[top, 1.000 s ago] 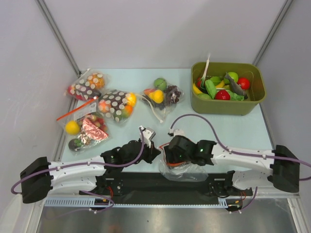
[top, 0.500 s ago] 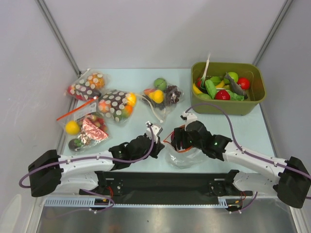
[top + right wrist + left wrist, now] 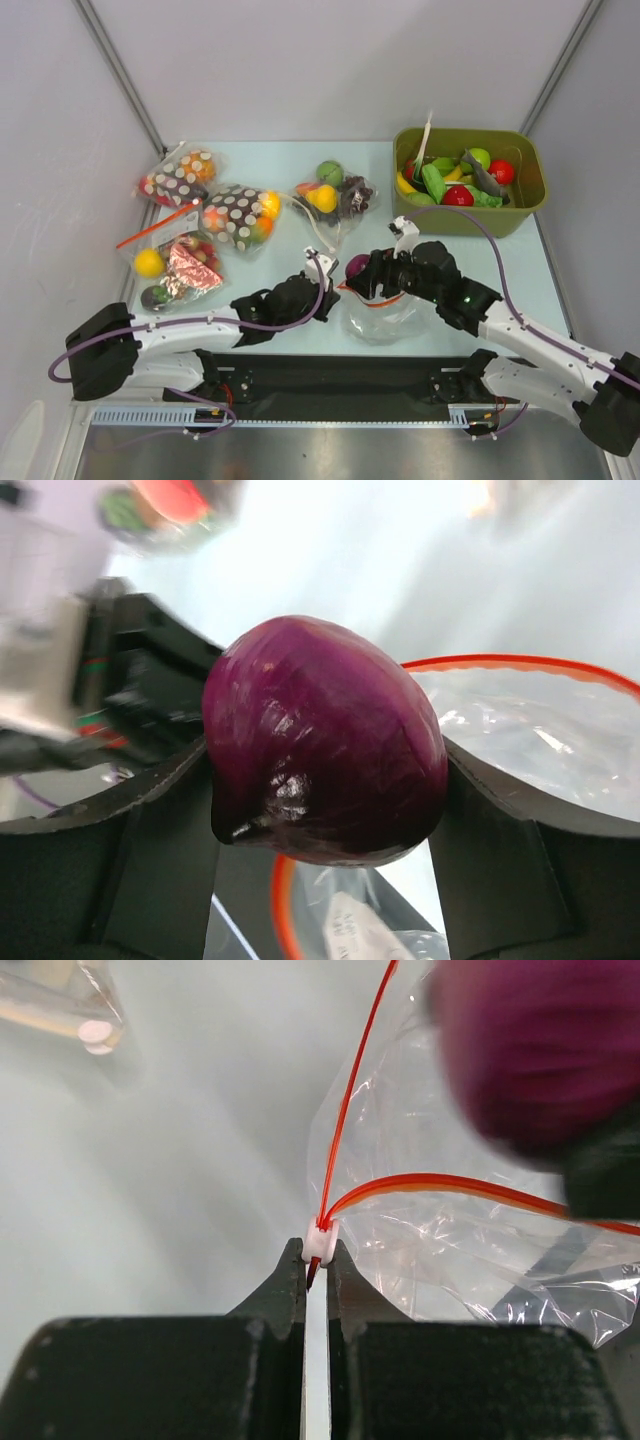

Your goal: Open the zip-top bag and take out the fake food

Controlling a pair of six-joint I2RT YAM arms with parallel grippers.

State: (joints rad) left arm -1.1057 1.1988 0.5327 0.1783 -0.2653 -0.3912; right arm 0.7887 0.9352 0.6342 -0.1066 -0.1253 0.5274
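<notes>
A pale blue-green bench (image 3: pixel 250 160) sits between plain grey walls, with an olive-green bin (image 3: pixel 470 218) of toy food in its far right corner. The zip-top bag (image 3: pixel 385 318) lies close to the near edge, about midway along it, with its mouth gaping.

The left claw (image 3: pixel 317 1265) is pinched tight on the small white end tab (image 3: pixel 320 1243) where the two runs of the red-orange zip strip (image 3: pixel 345 1130) meet. This anchors that corner of the bag. The right claw (image 3: pixel 330 810) is clamped on a purple toy onion (image 3: pixel 320 730), held just above the open mouth.

The onion looks like hard, glossy moulded plastic, light and rigid. It should not crush, but its rounded, shiny flanks could squirt out of a loose grip. The widest part, squarely between the fingers, is the sensible hold (and that is where it sits now).

The bag is the opposite: thin, crinkly film with no stiffness of its own, likely to lift or drag with whatever leaves it. The zip strip and its tab are the only firm parts worth gripping. From above the bag looks nearly empty, though the creased film makes that hard to tell.
</notes>
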